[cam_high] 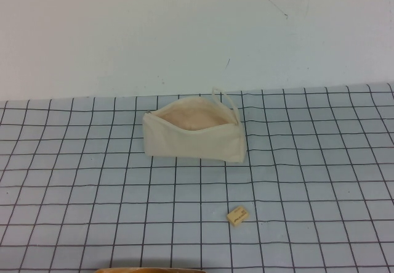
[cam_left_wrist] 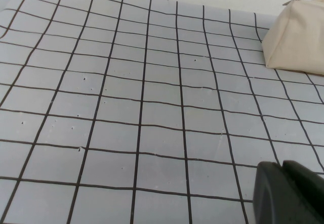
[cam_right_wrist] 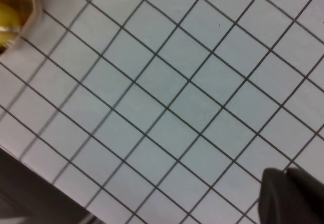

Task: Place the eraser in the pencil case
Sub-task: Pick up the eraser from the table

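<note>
Eraser [cam_high: 237,215]: loose on bench [cam_high: 74,224], near front edge.
Pencil case [cam_high: 194,136]: unzipped, empty-looking, toward back edge.
Left end effector [cam_left_wrist: 288,192]: over the bench, closed, empty.
Right end effector [cam_right_wrist: 291,196]: over the bench, closed, empty.
Progress: nothing done; pick and drop remain.

left gripper [cam_left_wrist: 288,193] cut off | right gripper [cam_right_wrist: 291,196] cut off | eraser [cam_high: 237,215] print unreadable

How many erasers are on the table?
1. The eraser lies on the checked mat, nearer the robot than the pencil case and apart from it. Neither the left gripper nor the right gripper is near it.
</note>
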### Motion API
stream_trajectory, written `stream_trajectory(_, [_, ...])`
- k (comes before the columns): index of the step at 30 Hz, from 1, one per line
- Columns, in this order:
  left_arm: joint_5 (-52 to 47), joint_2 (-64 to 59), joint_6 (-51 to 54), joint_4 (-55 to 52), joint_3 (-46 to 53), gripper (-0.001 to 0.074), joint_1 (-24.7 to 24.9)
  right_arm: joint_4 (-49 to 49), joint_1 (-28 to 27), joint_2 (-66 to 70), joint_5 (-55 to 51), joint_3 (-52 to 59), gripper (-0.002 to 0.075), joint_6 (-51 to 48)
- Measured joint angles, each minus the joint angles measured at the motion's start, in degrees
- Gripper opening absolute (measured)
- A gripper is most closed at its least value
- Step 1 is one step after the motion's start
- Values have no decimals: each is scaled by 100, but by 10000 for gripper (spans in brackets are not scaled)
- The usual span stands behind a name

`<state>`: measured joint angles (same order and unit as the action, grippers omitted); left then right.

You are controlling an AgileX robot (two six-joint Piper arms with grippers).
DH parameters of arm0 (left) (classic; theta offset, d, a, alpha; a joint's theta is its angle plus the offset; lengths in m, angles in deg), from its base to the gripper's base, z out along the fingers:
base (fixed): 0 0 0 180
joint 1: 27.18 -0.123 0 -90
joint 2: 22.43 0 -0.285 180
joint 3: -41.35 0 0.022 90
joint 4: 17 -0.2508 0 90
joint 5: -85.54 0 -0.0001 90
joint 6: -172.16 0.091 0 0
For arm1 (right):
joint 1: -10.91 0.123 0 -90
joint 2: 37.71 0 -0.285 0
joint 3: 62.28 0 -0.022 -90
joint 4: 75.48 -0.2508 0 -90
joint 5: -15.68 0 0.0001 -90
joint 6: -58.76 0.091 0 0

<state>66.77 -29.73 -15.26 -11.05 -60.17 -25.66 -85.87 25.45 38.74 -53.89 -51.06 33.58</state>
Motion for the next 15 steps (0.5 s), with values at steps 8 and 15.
stream_trajectory(8, [0, 0, 0, 0, 0, -3, 0, 1572, 1737, 1209, 0, -562, -1, 1362])
stream_trajectory(15, [0, 0, 0, 0, 0, -3, 0, 1942, 2286, 2104, 317, -712, -1, 1601])
